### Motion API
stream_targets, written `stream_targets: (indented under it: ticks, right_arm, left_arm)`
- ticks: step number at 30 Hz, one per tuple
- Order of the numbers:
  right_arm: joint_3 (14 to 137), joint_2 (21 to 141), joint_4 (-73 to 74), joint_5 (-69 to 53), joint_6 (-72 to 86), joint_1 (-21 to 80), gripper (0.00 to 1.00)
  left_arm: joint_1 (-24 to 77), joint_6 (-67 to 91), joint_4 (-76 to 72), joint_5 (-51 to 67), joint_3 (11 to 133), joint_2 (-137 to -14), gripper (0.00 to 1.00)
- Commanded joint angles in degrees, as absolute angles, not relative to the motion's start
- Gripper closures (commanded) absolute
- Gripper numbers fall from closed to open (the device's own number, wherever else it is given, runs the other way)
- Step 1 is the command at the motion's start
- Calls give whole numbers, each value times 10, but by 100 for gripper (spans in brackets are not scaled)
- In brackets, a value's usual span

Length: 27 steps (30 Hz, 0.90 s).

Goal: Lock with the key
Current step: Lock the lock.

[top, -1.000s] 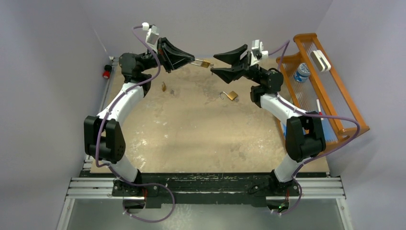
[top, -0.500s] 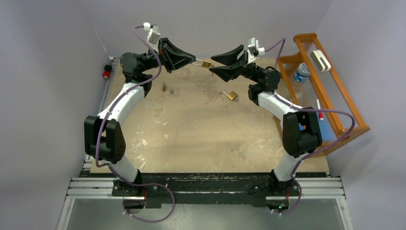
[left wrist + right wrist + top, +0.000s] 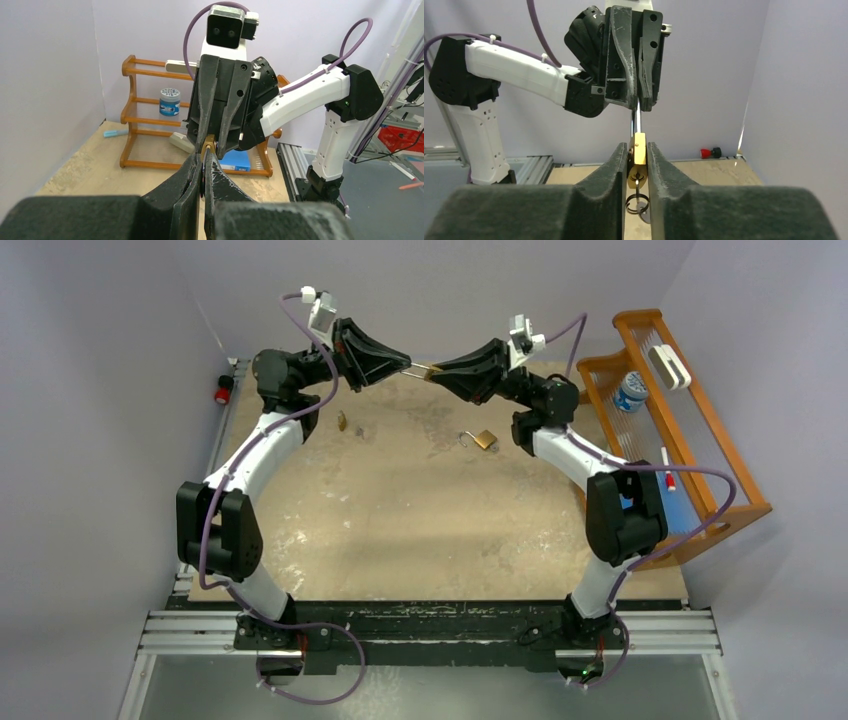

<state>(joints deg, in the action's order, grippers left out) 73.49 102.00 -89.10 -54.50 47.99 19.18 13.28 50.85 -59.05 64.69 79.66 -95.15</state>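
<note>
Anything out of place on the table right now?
A spare padlock lies loose on the far half of the table, shackle open, apart from the padlock clamped in the air between the left gripper and right gripper. A small brass piece lies to its left, too small to identify. Nothing looks spilled or damaged.

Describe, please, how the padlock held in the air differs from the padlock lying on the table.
The held padlock is up in the air, the left gripper shut on its shackle and the right gripper on its body; the table padlock lies flat on the table, untouched. A ring dangles from the held padlock; none shows at the table padlock. Both are small and brass-coloured.
</note>
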Motion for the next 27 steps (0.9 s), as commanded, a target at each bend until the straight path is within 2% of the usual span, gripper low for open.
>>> stream_targets:
  ticks: [1,3,6,7,8,10,12,15,18,22,27]
  right_arm:
    - [765,1020,-915,-560,499,195,89]
    - [767,1019,-907,-568,501,195,100]
    - [774,1015,-867,-600,504,192,100]
    - [783,1015,-847,-613,513,187,100]
    - [794,1016,-838,-627,528,180,100]
    - [806,1023,-857,-652,579,160,100]
    - [819,1038,-908,-672,648,136,100]
    - [850,1063,-1002,-693,754,116,100]
    - [871,1078,-1034,-700,808,114,100]
    - [863,1071,-1006,-694,781,114,100]
    - [858,1060,-968,-687,741,116,100]
  left_arm:
    - [136,491,-615,620,817,-941,100]
    - [136,488,-615,615,817,-940,100]
    - [135,473,-610,610,814,-937,100]
    - [135,470,-609,617,812,-935,94]
    - [134,467,-609,630,811,-932,76]
    - [128,466,-607,644,806,-926,47]
    - [123,460,-604,660,799,-916,37]
    - [120,434,-575,672,791,-905,38]
    - [120,401,-530,677,792,-904,38]
    - [127,403,-522,675,798,-915,42]
    - [143,408,-520,655,805,-932,40]
